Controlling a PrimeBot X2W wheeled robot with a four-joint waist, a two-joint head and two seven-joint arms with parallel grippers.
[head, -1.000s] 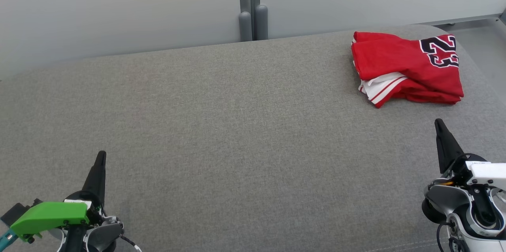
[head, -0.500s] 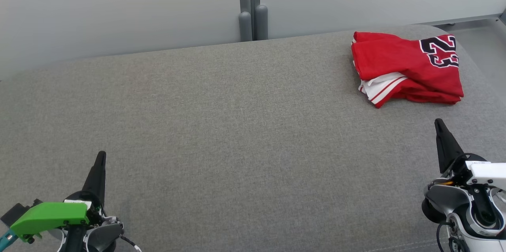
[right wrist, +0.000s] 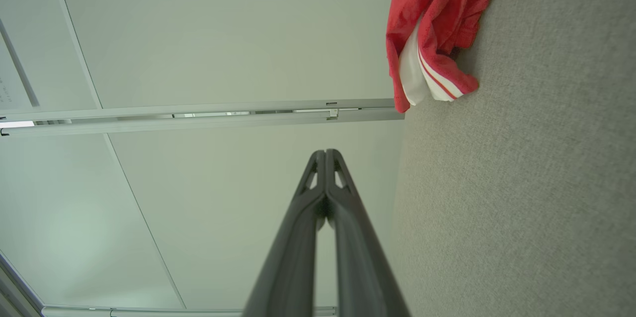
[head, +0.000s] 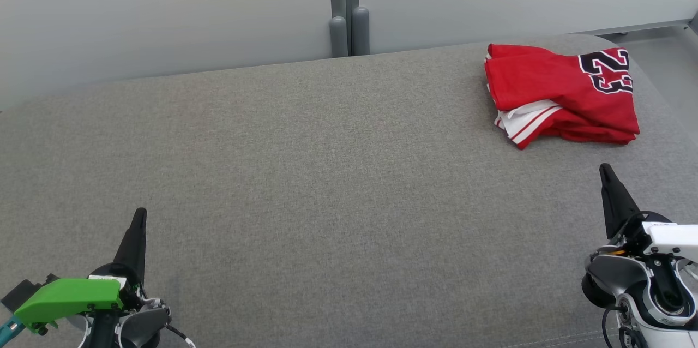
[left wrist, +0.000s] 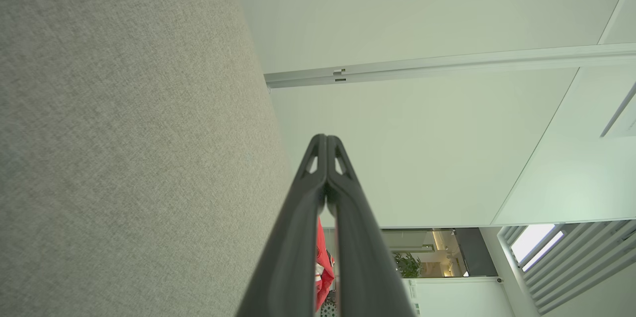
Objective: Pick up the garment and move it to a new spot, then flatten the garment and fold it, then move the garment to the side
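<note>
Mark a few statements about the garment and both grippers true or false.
1. The red garment lies bundled at the far right of the grey cushion. True.
2. The right gripper holds the garment. False: it is shut on nothing, apart from the garment.
3. The left gripper is open. False: its fingers are pressed together.
4. The garment bears the number 23. True.

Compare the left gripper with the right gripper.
The left gripper carries a green cover at its wrist; the right gripper carries a white cover. The right gripper sits much nearer the red garment than the left gripper does. Both are shut and hold nothing.
</note>
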